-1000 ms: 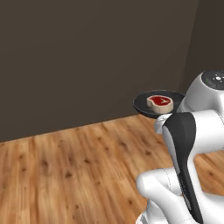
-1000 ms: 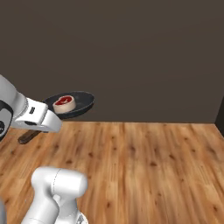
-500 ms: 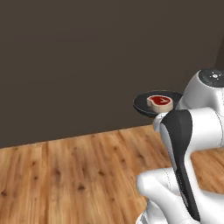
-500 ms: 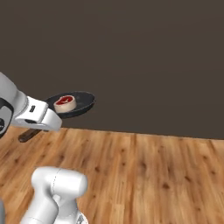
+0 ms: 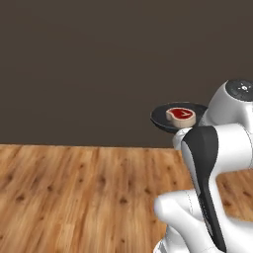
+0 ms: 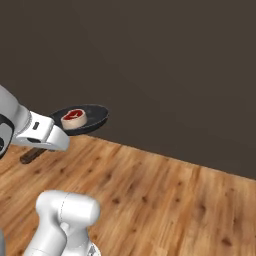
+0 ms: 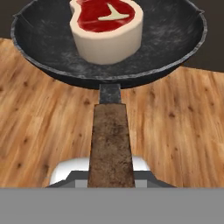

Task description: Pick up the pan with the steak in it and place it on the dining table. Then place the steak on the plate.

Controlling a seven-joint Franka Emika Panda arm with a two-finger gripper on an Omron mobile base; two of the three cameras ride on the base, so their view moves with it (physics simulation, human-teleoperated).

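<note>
One pan (image 7: 109, 52) aloft, steak (image 7: 106, 28) inside, handle apparently in hidden fingers.

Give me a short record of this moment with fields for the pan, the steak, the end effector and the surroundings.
pan: pan carried in the air above the wooden floor, roughly level
steak: steak sits inside the pan
end effector: at the brown handle; fingertips hidden, grip not visible
surroundings: dark wall ahead
task stage: pan not yet set down

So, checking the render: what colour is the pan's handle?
Mottled brown handle on the black pan, clearest in the hand view.
</note>
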